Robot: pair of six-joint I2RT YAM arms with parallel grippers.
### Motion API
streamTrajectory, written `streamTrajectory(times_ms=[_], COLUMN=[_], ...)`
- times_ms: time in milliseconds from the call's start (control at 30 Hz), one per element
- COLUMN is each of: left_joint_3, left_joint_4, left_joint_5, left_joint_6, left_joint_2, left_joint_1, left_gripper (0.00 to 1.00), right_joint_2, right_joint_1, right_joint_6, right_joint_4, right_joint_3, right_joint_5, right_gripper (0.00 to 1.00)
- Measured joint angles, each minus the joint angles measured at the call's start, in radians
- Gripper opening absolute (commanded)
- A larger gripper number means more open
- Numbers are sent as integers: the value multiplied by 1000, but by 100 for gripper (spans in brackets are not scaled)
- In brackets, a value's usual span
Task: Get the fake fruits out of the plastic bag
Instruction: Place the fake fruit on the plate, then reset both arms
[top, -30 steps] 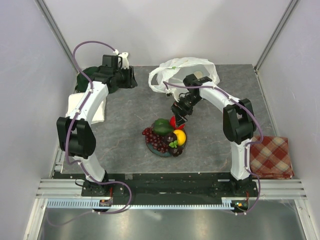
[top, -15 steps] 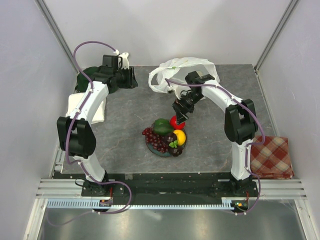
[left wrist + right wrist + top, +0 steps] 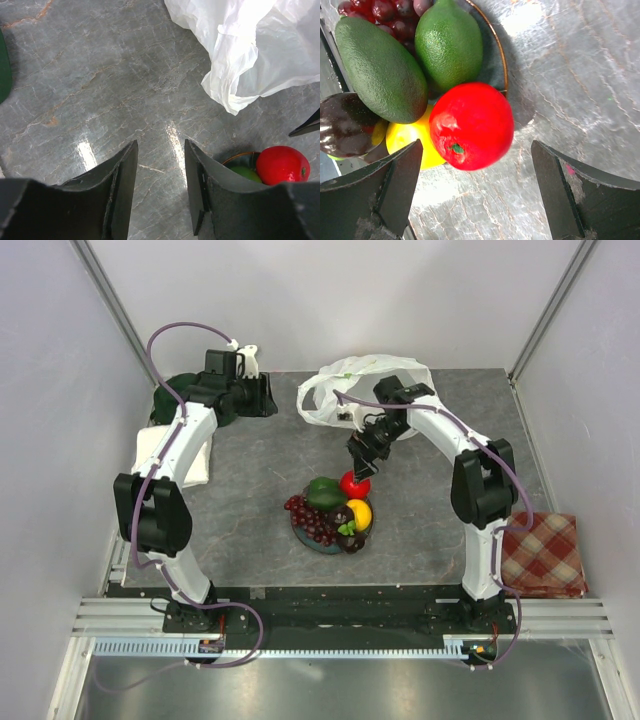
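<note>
The fake fruits lie piled on a round plate [image 3: 306, 538] mid-table: dark red grapes [image 3: 308, 518], a green piece [image 3: 323, 491], a red apple [image 3: 354, 484], a yellow fruit [image 3: 359, 514] and a dark purple fruit [image 3: 343, 517]. The white plastic bag [image 3: 350, 385] lies crumpled at the back. My right gripper [image 3: 366, 445] is open and empty, between bag and plate. The right wrist view shows it [image 3: 476, 145] above the apple [image 3: 471, 126], which rests at the plate's rim [image 3: 497, 55]. My left gripper [image 3: 265, 395] is open and empty left of the bag [image 3: 250, 45].
A red checked cloth [image 3: 542, 555] lies at the right front. A dark green cap [image 3: 175, 390] and a white cloth [image 3: 195, 455] lie at the back left under the left arm. Grey walls close in the table on three sides.
My right gripper has drawn back from the plate toward the bag. The red apple it is still over lies at the plate's far edge. The left arm has not moved.
</note>
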State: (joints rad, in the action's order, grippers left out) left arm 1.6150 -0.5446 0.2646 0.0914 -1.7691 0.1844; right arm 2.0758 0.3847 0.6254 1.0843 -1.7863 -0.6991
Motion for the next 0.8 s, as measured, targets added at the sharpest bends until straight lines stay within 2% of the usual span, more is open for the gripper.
streamTrajectory(times_ms=[167, 200, 300, 467, 633, 800], left_joint_3=[1, 2, 2, 2, -13, -39], left_joint_4=[0, 0, 0, 0, 1, 0], left_joint_5=[2, 2, -2, -16, -32, -53], left_joint_6=[-1, -1, -3, -7, -9, -14], left_joint_2=[0, 0, 1, 14, 65, 126], left_joint_1=[0, 0, 0, 0, 0, 0], left_gripper=[81, 83, 99, 99, 99, 99], right_joint_2=[-18, -20, -35, -128, -296, -397], right_joint_1=[-12, -17, -32, -65, -76, -74], right_joint_6=[-15, -23, -74, -185, -280, -319], right_joint_4=[6, 7, -4, -108, -257, -330], right_joint_3=[-22, -30, -63, -65, -1, 61], right_joint_5=[1, 1, 27, 161, 323, 390], right_gripper=[98, 98, 98, 98, 98, 98])
